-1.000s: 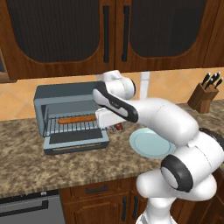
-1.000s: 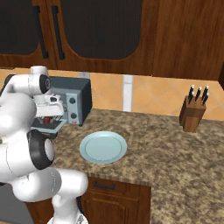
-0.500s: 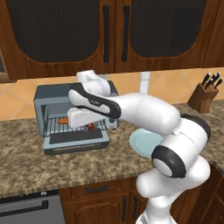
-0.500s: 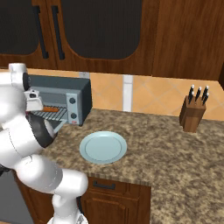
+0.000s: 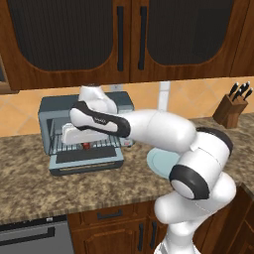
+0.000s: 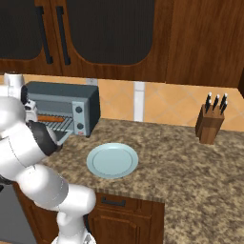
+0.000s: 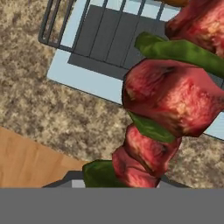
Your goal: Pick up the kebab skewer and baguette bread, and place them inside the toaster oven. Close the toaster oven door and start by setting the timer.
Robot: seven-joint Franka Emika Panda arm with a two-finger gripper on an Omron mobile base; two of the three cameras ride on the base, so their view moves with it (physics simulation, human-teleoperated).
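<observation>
The kebab skewer [image 7: 168, 94], red meat chunks with green pepper pieces, looms close in the hand view and hangs over the open toaster oven door [image 7: 72, 72] and the wire rack [image 7: 59, 24]. My gripper [image 5: 84, 141] is shut on the kebab skewer [image 5: 88, 146] in front of the toaster oven [image 5: 54, 106] opening, just above the rack. The door [image 5: 87, 161] lies folded down flat on the counter. The baguette bread [image 6: 50, 118] lies lengthwise on the rack inside the toaster oven [image 6: 59, 93]. My arm hides much of the oven's inside in the left base view.
A pale blue plate [image 6: 113, 159] lies on the granite counter right of the oven. A wooden knife block [image 6: 211, 123] stands at the far right by the wall. Dark wood cabinets hang above the oven. Two round knobs [image 6: 79, 118] sit on the oven's right panel.
My hand has swung left from the oven's right side to the front of its opening, carrying the kebab skewer over the open door. The baguette bread has stayed on the rack.
</observation>
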